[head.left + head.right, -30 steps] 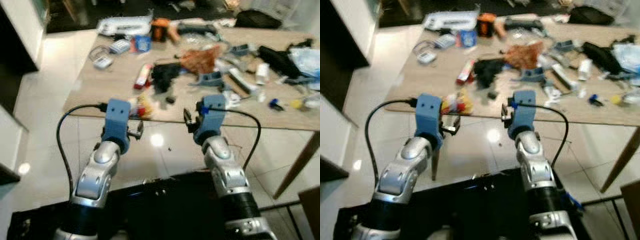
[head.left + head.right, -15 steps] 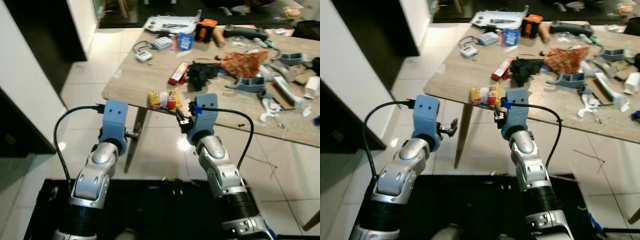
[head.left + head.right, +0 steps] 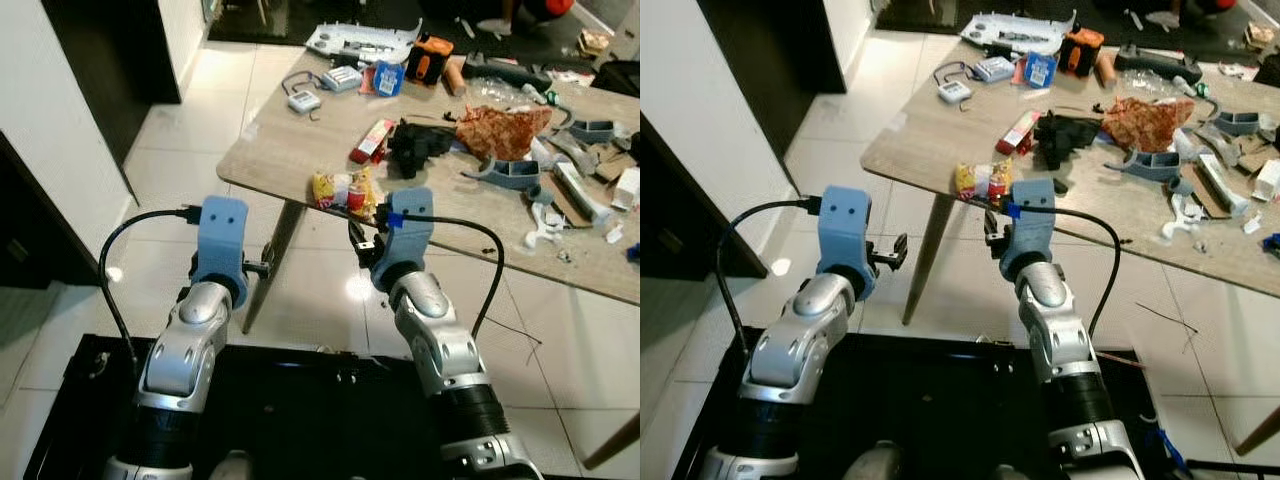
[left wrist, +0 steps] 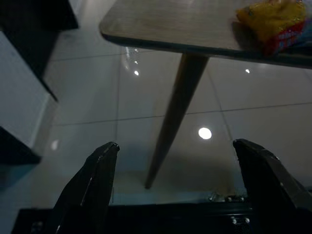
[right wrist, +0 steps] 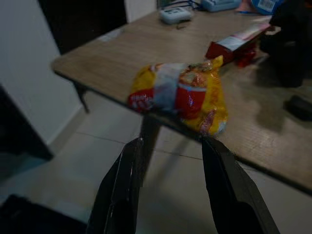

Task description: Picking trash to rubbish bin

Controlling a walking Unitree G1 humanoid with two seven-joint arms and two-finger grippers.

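Observation:
A yellow and red snack packet (image 3: 340,190) lies at the near edge of the wooden table (image 3: 285,150), close to its corner. My right gripper (image 3: 362,238) is held up just in front of and slightly above that edge. In the right wrist view it (image 5: 170,142) is open, with the packet (image 5: 180,95) straight ahead beyond the fingertips and apart from them. My left gripper (image 3: 887,252) is out over the floor left of the table leg (image 3: 265,265). It (image 4: 175,145) is open wide and holds nothing.
Clutter covers the table: a red packet (image 3: 370,140), a black object (image 3: 415,145), a crumpled brown bag (image 3: 500,128), a blue box (image 3: 388,78), an orange tool (image 3: 432,58) and small white devices (image 3: 303,100). White wall and dark doorway (image 3: 100,50) stand left; tiled floor lies below.
The whole view has swung and sharpened, so the camera moved. The table corner with the packet now sits right before my right gripper. Both arms keep the same pose.

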